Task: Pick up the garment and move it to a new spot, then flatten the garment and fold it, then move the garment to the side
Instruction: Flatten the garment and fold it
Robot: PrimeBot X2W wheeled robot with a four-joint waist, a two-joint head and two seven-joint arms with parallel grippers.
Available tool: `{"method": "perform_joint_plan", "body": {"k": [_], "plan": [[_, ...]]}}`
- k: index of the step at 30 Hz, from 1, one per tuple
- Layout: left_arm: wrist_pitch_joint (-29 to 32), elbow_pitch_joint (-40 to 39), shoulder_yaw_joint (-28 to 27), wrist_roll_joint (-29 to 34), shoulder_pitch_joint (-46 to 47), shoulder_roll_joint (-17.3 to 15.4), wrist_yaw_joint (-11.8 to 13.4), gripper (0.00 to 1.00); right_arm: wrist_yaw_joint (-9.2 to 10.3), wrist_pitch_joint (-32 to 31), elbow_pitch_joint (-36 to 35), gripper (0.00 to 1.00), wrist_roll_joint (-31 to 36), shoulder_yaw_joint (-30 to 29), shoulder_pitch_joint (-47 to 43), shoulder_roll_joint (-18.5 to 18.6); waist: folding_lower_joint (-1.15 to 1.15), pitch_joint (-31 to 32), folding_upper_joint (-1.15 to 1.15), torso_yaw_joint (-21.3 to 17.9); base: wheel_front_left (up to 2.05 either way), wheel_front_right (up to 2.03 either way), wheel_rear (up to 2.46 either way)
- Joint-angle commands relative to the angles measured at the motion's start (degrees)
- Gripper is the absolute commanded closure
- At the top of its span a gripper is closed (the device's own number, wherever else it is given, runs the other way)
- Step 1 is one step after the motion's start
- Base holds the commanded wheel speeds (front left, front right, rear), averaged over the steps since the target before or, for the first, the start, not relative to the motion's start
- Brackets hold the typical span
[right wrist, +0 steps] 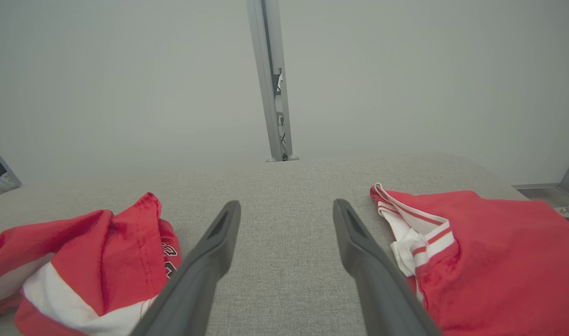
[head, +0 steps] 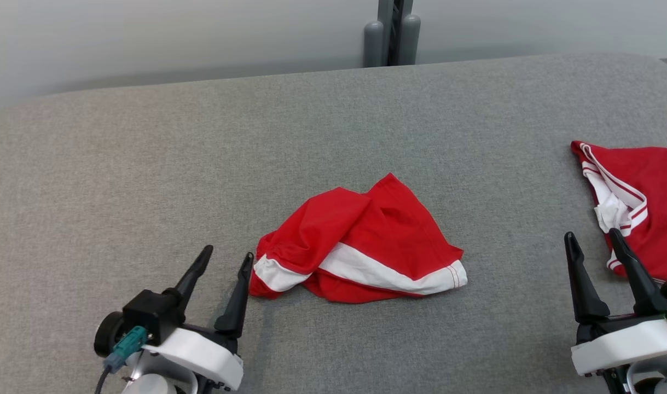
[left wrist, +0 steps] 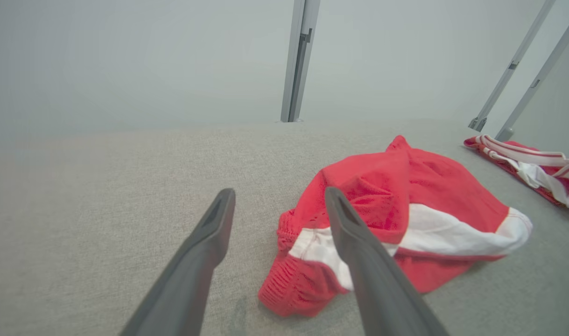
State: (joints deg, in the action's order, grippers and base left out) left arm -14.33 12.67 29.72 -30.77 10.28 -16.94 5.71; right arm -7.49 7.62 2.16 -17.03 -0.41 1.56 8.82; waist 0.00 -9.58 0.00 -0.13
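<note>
A crumpled red garment with a white band (head: 360,243) lies in a heap at the middle of the grey padded table (head: 147,164). My left gripper (head: 226,256) stands open at the lower left, its inner finger close beside the garment's left edge with nothing held. From the left wrist the garment (left wrist: 405,205) lies ahead to the right, partly behind the right finger of that gripper (left wrist: 279,196). My right gripper (head: 590,237) is open at the lower right, well clear of the heap; between its fingers (right wrist: 286,207) is bare table, the garment (right wrist: 88,261) off to its left.
A second red garment with white striped trim (head: 637,202) lies at the table's right edge, just beyond my right gripper, and again on the right in the right wrist view (right wrist: 489,252). A grey post (head: 393,33) rises behind the table's far edge.
</note>
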Motion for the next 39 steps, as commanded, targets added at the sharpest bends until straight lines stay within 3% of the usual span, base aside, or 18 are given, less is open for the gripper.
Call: {"method": "perform_joint_plan", "body": {"k": [1, 11, 29, 33, 39], "plan": [[-0.41, -0.48, -0.63, -0.32, -0.54, -0.37, 0.44, 0.00, 0.00, -0.03, -0.26, 0.00, 0.35, -0.12, -0.70, 0.38, 0.00, 0.63, 0.00, 0.60, 0.00, 0.00, 0.00], [-0.76, -9.57, -11.73, 1.47, -4.80, -4.14, 4.66, 0.00, 0.00, -1.66, -1.26, 0.00, 2.79, 0.76, -2.08, 0.84, 0.00, 4.81, 0.00, 3.39, 0.00, 0.00, 0.00], [1.06, -12.69, -11.10, 1.50, -10.09, -6.14, 5.92, 0.00, 0.00, -2.93, -2.42, 0.00, 1.74, 1.02, -5.44, 0.74, 0.00, 8.14, 0.00, 3.60, 0.00, 0.00, 0.00], [2.15, -13.49, -9.77, 1.02, -6.43, -6.39, 3.26, 0.00, 0.00, -3.11, -2.99, 0.00, 1.84, 0.79, -4.88, 0.49, 0.00, 7.06, 0.00, 4.10, 0.00, 0.00, 0.00], [10.77, -8.51, -4.79, -2.20, 2.62, -6.21, -5.17, 0.00, 0.00, -3.38, -3.35, 0.00, 2.11, 1.86, -3.48, 0.70, 0.00, 4.69, 0.00, 3.57, 0.00, 0.00, 0.00]]}}
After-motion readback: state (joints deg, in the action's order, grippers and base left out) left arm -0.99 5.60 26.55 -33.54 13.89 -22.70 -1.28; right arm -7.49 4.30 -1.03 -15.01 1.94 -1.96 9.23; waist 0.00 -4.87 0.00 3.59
